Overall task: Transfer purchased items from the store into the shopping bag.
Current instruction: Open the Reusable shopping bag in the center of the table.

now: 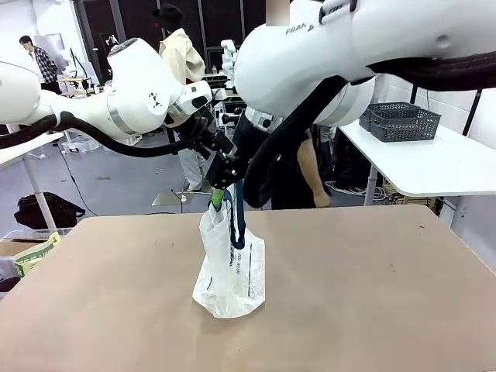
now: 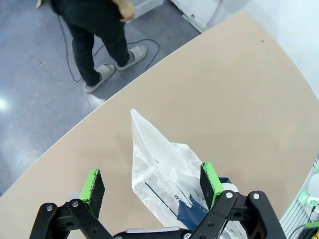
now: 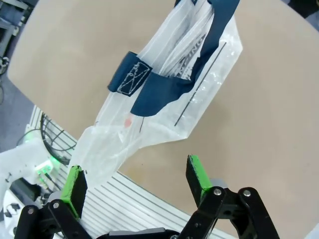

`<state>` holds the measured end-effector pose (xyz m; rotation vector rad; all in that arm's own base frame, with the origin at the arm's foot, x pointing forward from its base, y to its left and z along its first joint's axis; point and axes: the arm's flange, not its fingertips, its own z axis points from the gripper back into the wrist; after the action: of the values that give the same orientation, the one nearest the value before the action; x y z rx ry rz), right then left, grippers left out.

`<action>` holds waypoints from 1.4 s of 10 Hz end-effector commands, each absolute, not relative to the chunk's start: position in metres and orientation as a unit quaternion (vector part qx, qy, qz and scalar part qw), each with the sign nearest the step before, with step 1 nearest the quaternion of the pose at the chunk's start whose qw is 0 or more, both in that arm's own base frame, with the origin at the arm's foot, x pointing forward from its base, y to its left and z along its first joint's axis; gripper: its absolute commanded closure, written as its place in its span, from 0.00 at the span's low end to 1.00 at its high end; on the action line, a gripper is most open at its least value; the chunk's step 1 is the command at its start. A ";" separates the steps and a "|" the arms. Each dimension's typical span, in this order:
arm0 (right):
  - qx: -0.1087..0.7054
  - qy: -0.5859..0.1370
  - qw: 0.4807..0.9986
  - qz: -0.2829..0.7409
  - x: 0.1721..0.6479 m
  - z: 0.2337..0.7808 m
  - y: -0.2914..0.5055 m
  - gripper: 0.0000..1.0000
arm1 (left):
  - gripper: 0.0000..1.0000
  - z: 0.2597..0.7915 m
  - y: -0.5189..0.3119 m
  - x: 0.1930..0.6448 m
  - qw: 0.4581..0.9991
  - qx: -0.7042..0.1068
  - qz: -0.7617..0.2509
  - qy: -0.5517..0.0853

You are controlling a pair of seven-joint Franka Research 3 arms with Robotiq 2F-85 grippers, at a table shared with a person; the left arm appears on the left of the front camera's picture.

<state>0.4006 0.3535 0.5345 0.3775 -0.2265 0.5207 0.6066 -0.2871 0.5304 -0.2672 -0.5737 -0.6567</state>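
Observation:
The shopping bag (image 1: 230, 267) stands upright at the middle of the tan table (image 1: 372, 294), whitish and crinkly, with a navy handle (image 1: 237, 218) rising from its top. My left gripper (image 1: 220, 194) hovers at the bag's mouth. In the left wrist view the left gripper (image 2: 152, 184) is open, with the bag (image 2: 159, 167) below and between its green pads (image 2: 93, 186). My right gripper (image 3: 136, 181) is open too, just above a corner of the bag (image 3: 194, 79) and its navy handles (image 3: 164, 87). Purchased items are out of view.
A dark grey lattice basket (image 1: 399, 121) sits on a white side table (image 1: 442, 167) at the back right. A person (image 2: 97, 35) stands beyond the far table edge. My right arm's bulk (image 1: 333, 54) fills the upper right. A green-yellow packet (image 1: 35, 253) lies off the left edge.

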 end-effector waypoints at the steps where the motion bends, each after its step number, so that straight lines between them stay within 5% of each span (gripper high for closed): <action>1: 0.162 -0.114 0.950 0.243 0.409 0.527 0.361 0.00 | 0.00 0.530 -0.277 0.598 0.907 -0.115 -0.303 -0.268; 14: 0.153 -0.115 0.952 0.239 0.414 0.515 0.366 0.00 | 0.00 0.499 -0.283 0.600 0.918 -0.116 -0.310 -0.221</action>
<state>0.4166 0.3679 0.5087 0.3058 -0.2036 0.5072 0.5995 -0.2845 0.4960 -0.2603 -0.4623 -0.6500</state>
